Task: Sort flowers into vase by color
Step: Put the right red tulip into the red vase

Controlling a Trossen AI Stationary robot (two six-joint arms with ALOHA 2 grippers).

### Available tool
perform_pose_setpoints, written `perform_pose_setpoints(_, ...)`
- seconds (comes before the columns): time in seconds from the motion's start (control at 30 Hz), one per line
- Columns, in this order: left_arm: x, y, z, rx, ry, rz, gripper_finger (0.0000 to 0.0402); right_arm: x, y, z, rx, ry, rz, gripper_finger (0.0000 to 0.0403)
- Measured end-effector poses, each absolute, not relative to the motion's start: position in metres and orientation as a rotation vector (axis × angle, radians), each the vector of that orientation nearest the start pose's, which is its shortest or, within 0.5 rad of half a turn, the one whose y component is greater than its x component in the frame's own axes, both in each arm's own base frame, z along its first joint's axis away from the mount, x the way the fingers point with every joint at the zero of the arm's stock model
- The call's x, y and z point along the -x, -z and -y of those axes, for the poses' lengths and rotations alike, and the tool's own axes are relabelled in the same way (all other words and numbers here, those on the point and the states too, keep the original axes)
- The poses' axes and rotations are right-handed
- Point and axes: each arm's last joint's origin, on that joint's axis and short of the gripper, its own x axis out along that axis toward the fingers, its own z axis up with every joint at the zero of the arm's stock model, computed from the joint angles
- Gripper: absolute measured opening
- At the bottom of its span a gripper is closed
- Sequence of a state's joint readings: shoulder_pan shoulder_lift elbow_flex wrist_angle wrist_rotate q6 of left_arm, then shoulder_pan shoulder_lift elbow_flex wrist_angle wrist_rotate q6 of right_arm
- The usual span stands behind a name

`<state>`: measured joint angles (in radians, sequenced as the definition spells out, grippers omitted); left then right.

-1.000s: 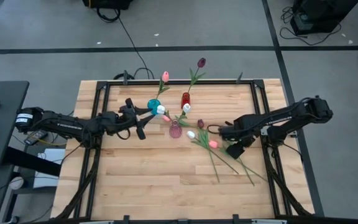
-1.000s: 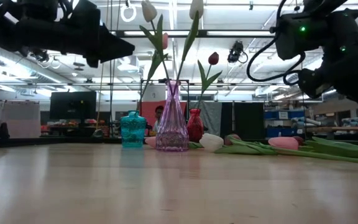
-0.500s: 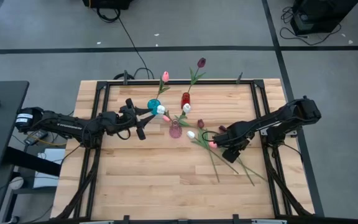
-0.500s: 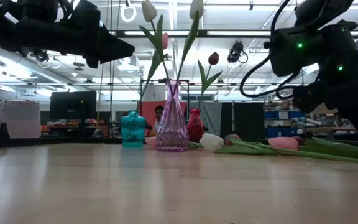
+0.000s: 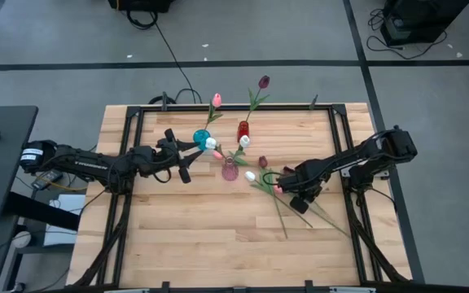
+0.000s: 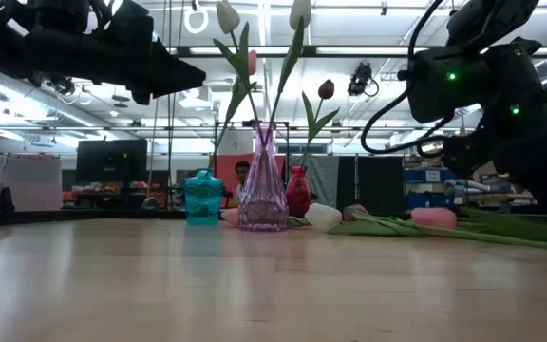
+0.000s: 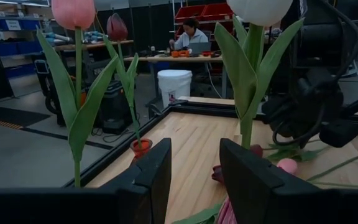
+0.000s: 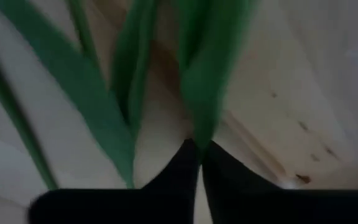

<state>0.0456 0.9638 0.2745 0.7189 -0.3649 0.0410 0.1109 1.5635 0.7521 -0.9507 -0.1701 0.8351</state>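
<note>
Four flowers lie on the table right of centre: a white one point(image 5: 251, 175), two maroon ones point(image 5: 262, 162) and a pink one point(image 5: 279, 189), with long green stems point(image 5: 282, 218) running toward the near edge. My right gripper point(image 5: 287, 185) is down among them beside the pink head, shut on green. A teal vase point(image 5: 201, 136) holds a pink tulip, a red vase point(image 5: 243, 130) a maroon one, and a pink glass vase point(image 6: 263, 180) two white ones. My left gripper point(image 5: 184, 160) hovers open left of the vases. My right gripper pinches a green stem or leaf point(image 8: 197, 134) of a lying flower between its two fingertips point(image 8: 182, 171). Which flower it belongs to does not show; in the high view the fingers stand right by the pink head. The flowers still lie on the table.
A black metal frame point(image 5: 137, 146) runs around the tabletop. Bare wood spreads across the near half point(image 5: 210, 236). The room behind shows benches, a white bucket point(image 7: 174, 84) and a seated person far off.
My right gripper has moved down and toward the table's left, onto the lying flowers beside the pink head.
</note>
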Motion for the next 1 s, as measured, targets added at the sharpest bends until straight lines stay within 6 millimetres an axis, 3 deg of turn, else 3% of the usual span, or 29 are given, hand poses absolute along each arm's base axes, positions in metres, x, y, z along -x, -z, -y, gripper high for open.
perform_pose_setpoints(0.07,-0.191,-0.214,-0.019,-0.035,-0.411,0.021,0.0142,-0.210,-0.138,-0.027,-0.630,0.555,-1.732,0.0013)
perform_pose_setpoints(0.27,-0.191,-0.214,-0.019,-0.035,-0.411,0.022,0.0142,-0.205,-0.159,-0.016,-0.588,0.599,-1.581,0.0020)
perform_pose_setpoints(0.5,-0.190,-0.214,-0.019,-0.044,-0.412,0.024,0.0142,-0.199,-0.203,0.005,-0.454,0.586,-1.182,0.0010)
perform_pose_setpoints(0.77,-0.190,-0.213,-0.019,-0.044,-0.411,0.014,0.0142,-0.218,-0.252,0.027,-0.180,0.505,-0.638,0.0012)
perform_pose_setpoints(1.0,-0.190,-0.212,-0.019,-0.017,-0.411,0.004,0.0142,-0.243,-0.276,0.051,-0.009,0.466,-0.329,0.0012)
